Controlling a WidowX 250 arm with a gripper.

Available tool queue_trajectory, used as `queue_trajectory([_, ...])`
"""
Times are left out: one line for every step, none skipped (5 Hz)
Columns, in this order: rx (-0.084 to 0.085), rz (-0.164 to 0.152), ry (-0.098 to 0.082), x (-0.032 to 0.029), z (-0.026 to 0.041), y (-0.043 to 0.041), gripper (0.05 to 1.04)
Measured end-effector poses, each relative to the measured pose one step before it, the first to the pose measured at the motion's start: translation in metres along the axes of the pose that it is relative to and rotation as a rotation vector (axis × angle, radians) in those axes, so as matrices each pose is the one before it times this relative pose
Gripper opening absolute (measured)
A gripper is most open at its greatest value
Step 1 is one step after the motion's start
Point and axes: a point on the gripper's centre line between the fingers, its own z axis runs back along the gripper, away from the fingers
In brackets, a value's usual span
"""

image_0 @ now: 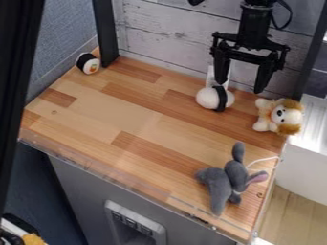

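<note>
The black gripper hangs over the back right part of the wooden table, open, its two fingers apart and pointing down. Just beneath its left finger lies a round white object with a black band; whether they touch I cannot tell. A white and brown plush dog is to the lower right of the gripper, near the table's right edge. Toward the front right corner lies a grey plush rabbit with a pink inner ear. A small black and white round toy rests at the back left corner.
A whitewashed plank wall stands behind the table, with a black upright post at the back left. A white thin strip stands behind the banded object. A white cord lies by the rabbit at the right edge.
</note>
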Motion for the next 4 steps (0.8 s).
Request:
queue_trajectory([-0.0023, -0.0255, 0.0082, 0.00177, -0.01591, -0.00244, 0.996])
queue_trajectory([0.0013, -0.0092, 0.0045, 0.00202, -0.01619, 0.00026, 0.999])
queue_trajectory([-0.0029, 0.0002, -0.0007, 0.00246, -0.01590, 0.00613, 0.999])
queue_trajectory([-0.0046, 0.0368, -0.0166, 0.00136, -0.00666, 0.01082, 0.998])
